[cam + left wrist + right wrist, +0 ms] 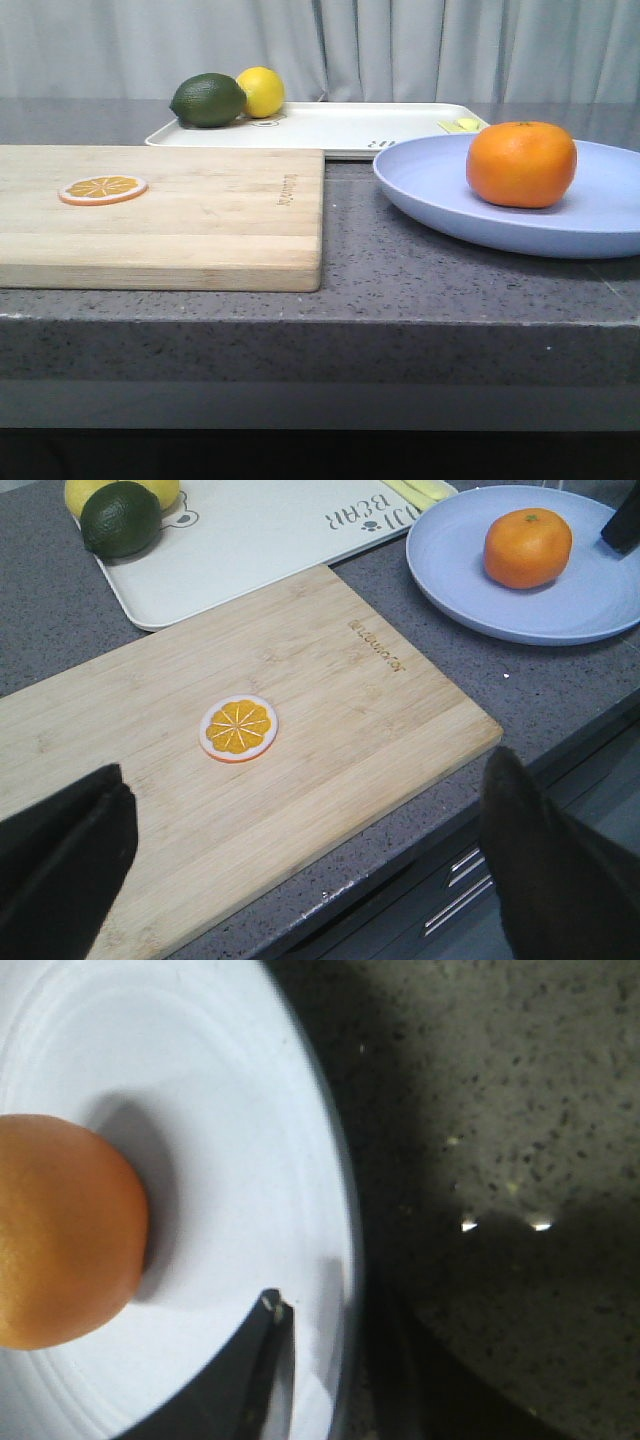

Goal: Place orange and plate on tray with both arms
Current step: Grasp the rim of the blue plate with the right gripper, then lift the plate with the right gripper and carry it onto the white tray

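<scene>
Grey speckled stone was the counter (400, 290) that carried everything I could see. The largest thing on it was a pale wooden cutting board (180, 215) on the left, with a thin orange slice (103, 188) lying flat on it. Behind the board sat the white tray (340, 128), holding a dark green avocado (208, 100) and a yellow lemon (262, 90) at its far left corner; most of its surface was bare.

To the right of the board, in front of the tray, lay the lavender-blue plate (440, 190), not yet on the tray. The orange (521, 163) rested on the plate, upright, stem dimple on top.

My left gripper (300, 870) hung above the near edge of the board with its fingers spread wide, holding nothing. My right gripper (330, 1380) was at the plate's outer rim: one dark finger (250, 1370) lay over the inside of the rim, and another dark shape sat just outside it, too blurred to be sure. I could not tell whether it had pinched the rim.

I judged the step in hand to be gripping the plate. To do it well, I would seat the rim deep between the fingers, lift level so the orange does not roll, and clear the tray's raised edge before lowering.
</scene>
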Tool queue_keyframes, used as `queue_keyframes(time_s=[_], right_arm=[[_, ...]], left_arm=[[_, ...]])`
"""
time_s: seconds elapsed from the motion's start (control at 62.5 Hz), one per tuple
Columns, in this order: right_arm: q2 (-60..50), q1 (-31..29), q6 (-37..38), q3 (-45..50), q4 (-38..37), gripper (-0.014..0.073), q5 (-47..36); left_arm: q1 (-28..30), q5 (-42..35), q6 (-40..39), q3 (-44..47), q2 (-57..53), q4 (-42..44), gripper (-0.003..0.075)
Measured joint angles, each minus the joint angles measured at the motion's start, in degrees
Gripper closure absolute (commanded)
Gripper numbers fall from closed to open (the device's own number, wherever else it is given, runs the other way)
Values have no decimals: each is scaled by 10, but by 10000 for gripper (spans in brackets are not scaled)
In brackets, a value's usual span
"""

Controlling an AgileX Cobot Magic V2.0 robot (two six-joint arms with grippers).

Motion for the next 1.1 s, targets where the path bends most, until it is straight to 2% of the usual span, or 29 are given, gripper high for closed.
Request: queue_keyframes(time_s=[0.288,0.672,0.88,1.104], right_arm=[[3,0,0,-1,4,667,-11],[3,0,0,-1,5,661,-12],[4,10,5,-5,46,661,-24],[18,64,89,-66,38,661,-41]], left_arm=[[0,0,0,0,0,0,47],[0,0,0,0,0,0,47],[0,0,0,0,0,0,47],[0,0,0,0,0,0,47]])
